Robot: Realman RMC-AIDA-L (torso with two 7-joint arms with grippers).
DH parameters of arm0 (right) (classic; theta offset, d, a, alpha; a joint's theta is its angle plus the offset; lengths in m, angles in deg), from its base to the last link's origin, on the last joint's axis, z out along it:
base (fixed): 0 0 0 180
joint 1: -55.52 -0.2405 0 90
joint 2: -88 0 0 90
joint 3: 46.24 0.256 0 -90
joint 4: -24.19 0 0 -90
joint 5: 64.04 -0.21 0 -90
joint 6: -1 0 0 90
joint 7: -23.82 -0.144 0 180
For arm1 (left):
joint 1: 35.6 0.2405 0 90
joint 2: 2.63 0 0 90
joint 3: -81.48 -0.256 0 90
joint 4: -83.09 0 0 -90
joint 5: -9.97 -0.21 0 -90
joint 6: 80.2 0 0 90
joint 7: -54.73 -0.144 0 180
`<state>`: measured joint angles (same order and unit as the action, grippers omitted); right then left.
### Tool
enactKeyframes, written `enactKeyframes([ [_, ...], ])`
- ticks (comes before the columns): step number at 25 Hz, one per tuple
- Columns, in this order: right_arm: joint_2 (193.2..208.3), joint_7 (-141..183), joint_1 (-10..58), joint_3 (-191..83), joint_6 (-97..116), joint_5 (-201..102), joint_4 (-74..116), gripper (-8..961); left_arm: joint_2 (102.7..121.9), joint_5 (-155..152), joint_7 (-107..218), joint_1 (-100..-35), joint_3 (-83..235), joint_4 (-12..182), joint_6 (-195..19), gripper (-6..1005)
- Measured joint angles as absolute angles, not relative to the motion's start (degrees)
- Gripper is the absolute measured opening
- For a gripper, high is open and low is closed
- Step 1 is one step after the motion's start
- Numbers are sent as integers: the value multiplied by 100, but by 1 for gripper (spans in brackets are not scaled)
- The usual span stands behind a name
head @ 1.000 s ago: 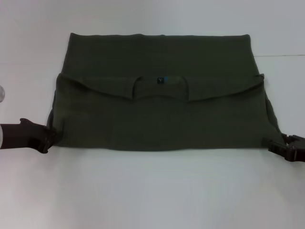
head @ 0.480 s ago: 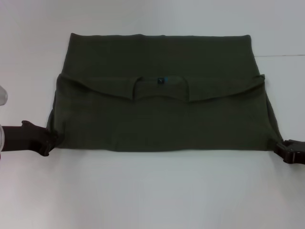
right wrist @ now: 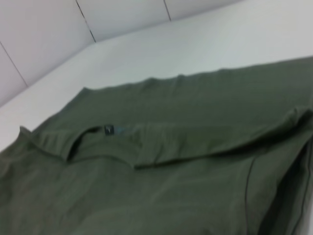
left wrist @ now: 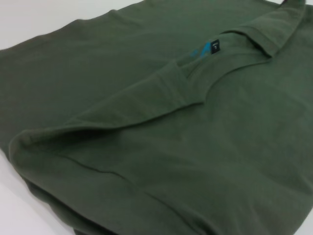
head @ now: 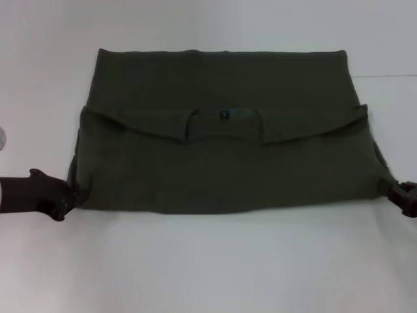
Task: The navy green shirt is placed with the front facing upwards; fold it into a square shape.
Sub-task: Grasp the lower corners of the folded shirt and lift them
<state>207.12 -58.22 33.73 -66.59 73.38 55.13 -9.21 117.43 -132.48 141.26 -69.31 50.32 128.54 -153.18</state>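
The navy green shirt (head: 225,150) lies half-folded on the white surface (head: 208,261), long axis from 9 to 3 o'clock. My left fingers (head: 65,197) and right fingers (head: 405,195) sit at its near corners; the right fingers grip the cloth, but whether the left ones do, I cannot tell.

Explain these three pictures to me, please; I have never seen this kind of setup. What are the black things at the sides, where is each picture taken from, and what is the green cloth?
This is a two-armed robot folding a shirt. The wide picture comes from a camera on its head, looking down at a white table. The other two come from cameras on its wrists, looking close across the cloth.

The green cloth is the navy green shirt, already folded once: the collar with its small black tag lies across the middle, on top of the lower layer.

The black shapes are the robot's grasping parts. The left claw is at the shirt's near left corner, and the right claw at the near right corner, partly cut off by the picture's edge. Both sit at the cloth's edge, and the right one grips it, but I cannot tell whether the left one actually does.
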Motion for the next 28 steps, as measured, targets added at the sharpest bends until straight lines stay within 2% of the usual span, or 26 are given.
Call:
enactKeyframes([
  [6,20691,-5858,3480,-6627,7718,5522,-1043,97,11770,-13224,13971,-6644,5089,13196,-15864,33],
  [12,20749,-5507,3750,-6579,8237,5518,-1122,96,11927,-13097,13307,-6166,5543,13630,-16615,33],
  [28,20793,-3765,4727,-6120,9525,5530,-612,97,12002,-13084,11282,-5229,7027,13739,-18415,33],
])
